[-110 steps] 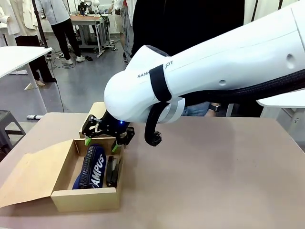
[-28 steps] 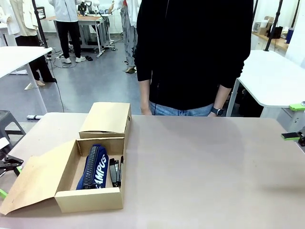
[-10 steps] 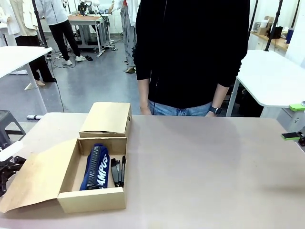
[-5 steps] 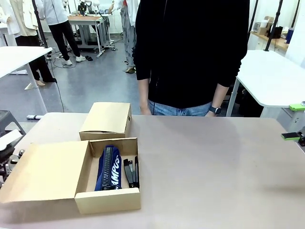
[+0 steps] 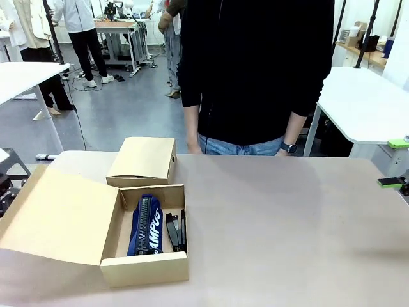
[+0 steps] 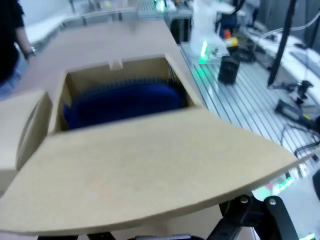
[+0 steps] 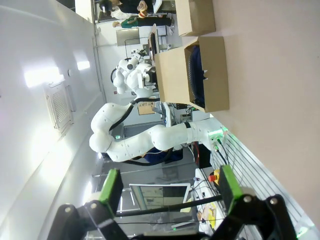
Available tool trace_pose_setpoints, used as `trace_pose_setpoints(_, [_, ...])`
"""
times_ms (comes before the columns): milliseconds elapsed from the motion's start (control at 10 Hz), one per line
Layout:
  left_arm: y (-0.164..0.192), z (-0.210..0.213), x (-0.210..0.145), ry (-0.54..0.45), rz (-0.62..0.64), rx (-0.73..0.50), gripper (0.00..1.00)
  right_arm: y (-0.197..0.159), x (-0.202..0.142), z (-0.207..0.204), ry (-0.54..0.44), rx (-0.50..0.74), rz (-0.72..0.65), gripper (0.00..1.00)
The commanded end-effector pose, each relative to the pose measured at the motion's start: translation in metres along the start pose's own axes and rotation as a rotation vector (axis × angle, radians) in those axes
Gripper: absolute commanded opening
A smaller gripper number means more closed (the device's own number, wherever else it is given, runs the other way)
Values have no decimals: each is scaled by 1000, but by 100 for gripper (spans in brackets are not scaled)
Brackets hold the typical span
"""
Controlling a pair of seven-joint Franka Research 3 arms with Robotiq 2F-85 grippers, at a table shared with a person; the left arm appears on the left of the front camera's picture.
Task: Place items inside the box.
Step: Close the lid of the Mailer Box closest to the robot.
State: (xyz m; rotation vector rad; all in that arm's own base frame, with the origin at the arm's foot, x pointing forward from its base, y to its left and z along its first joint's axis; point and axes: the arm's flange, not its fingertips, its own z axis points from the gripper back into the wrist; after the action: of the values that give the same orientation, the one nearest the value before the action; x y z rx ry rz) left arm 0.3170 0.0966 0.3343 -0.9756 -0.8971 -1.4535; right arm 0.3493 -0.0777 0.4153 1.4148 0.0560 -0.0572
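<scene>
Front view: matte cardboard box [image 5: 144, 276], soft navy pouch [image 5: 147, 225] inside; right fingers [image 7: 112, 187] apart, left's unclear.

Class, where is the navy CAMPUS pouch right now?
In the front view, the pouch lies inside the open box, on the table's left, with black items beside it.

Grey floor [image 5: 128, 102] runs back through the upper left of the frame, white tables [image 5: 25, 73] at the left edge and another [image 5: 364, 105] at right. A cluttered workbench [image 5: 118, 29] stands far back, cables [image 5: 80, 131] trailing across the floor.
</scene>
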Motion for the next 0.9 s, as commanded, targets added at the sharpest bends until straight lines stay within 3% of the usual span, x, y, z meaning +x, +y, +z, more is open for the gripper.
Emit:
trace_pose_setpoints(0, [-13, -34, 44, -48, 7, 52, 100, 6, 1, 2, 1, 9, -18, 100])
trace_pose_setpoints(200, [-15, -85, 90, -80, -22, 123, 100, 6, 1, 2, 1, 9, -18, 100])
trace_pose_setpoints(400, [-10, -146, 111, -32, -87, 188, 100, 6, 1, 2, 1, 9, -18, 100])
trace_pose_setpoints(800, [-17, -234, 74, 202, -105, 259, 100, 6, 1, 2, 1, 9, -18, 100])
